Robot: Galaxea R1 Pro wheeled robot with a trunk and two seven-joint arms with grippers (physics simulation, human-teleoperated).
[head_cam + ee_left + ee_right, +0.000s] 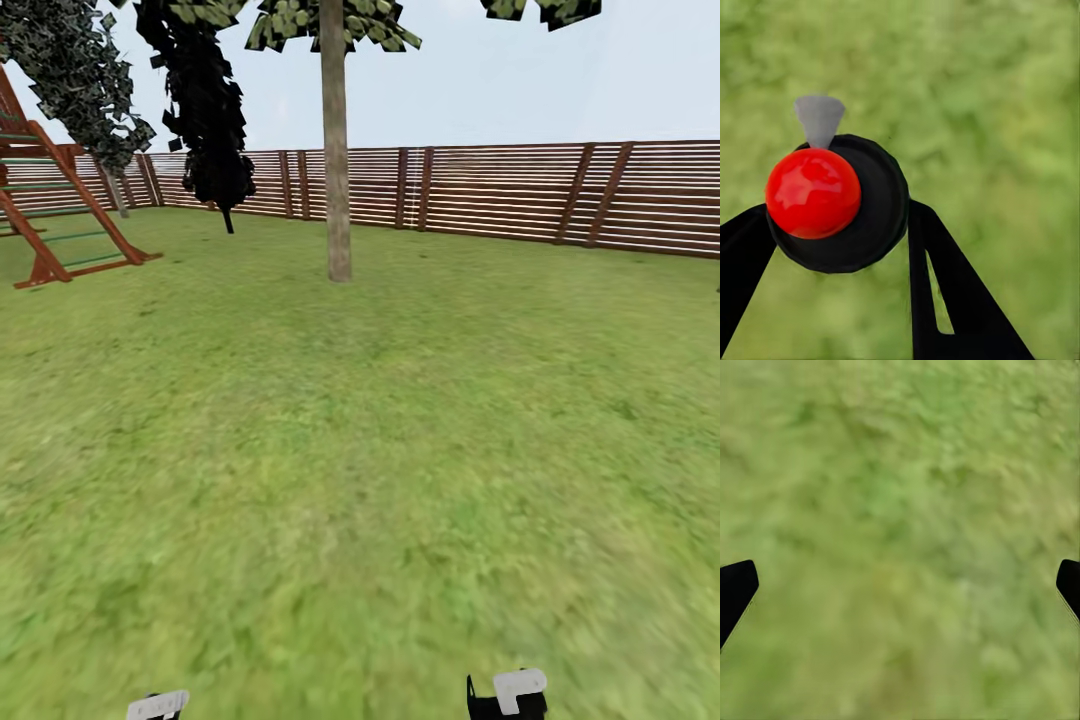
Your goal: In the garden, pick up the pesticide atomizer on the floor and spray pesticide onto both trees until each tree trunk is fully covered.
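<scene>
Left wrist view: pesticide atomizer [840, 202] clamped between the two dark fingers [945, 300] of the left gripper [840, 247], seen from above, red top uppermost, pale nozzle tip poking out past the round dark body, lawn blurred beneath. Held upright and off the ground, presumably for carrying toward a trunk rather than for spraying yet. Right wrist view: right gripper [900, 592] spread wide with nothing between the fingertips [735, 592], just blurred grass; likely kept free because one hand suffices for the bottle. Head view: both wrists cropped at the lower edge, left at [158, 706], right at [508, 694], tucked low and close to the body. Ahead, one tree trunk [336, 150], bare, pale and straight, standing well apart across open lawn [380, 450], canopy cut off at the top. Beyond it a slatted reddish-brown fence [520, 190] closing the far side. Off to the left, a wooden climbing frame [60, 210] and a dark conifer [210, 110] near the fence, both clear of a straight line to the trunk. Plenty of unobstructed grass for rolling forward; the second tree not identifiable with certainty from here.
</scene>
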